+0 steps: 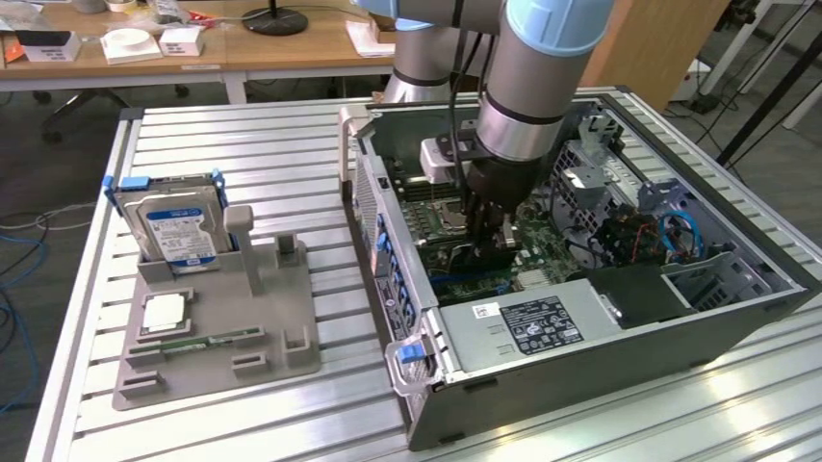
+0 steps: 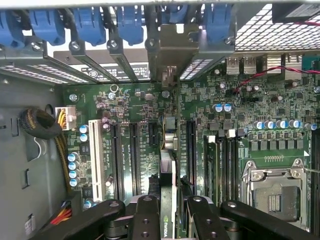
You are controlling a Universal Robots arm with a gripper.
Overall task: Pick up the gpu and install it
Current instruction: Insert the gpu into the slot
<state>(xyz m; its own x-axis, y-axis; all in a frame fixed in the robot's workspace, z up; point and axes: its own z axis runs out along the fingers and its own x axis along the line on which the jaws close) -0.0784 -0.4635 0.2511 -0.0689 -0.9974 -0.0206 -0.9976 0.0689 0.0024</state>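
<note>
The gpu [image 2: 168, 165] is a thin dark card seen edge-on, standing upright over the green motherboard [image 2: 135, 100] inside the open computer case [image 1: 719, 289]. Its metal bracket end [image 2: 172, 50] reaches the row of rear slot openings under the blue latches [image 2: 90, 22]. My gripper [image 2: 170, 222] is opening around the card, one black finger [image 2: 145, 220] on each flat side. In the exterior view the gripper [image 1: 495, 241] hangs low inside the case above the board, with the dark gpu [image 1: 473, 258] at its tips. Whether the card sits in a slot I cannot tell.
Long expansion slots [image 2: 134, 150] and a white slot [image 2: 94, 155] run beside the card, and the CPU socket [image 2: 275, 195] lies further off. A power supply [image 1: 526, 325] fills the case's near end. On the exterior view's left, a grey fixture [image 1: 225, 332] holds a hard drive [image 1: 180, 226] and a green RAM stick [image 1: 212, 339].
</note>
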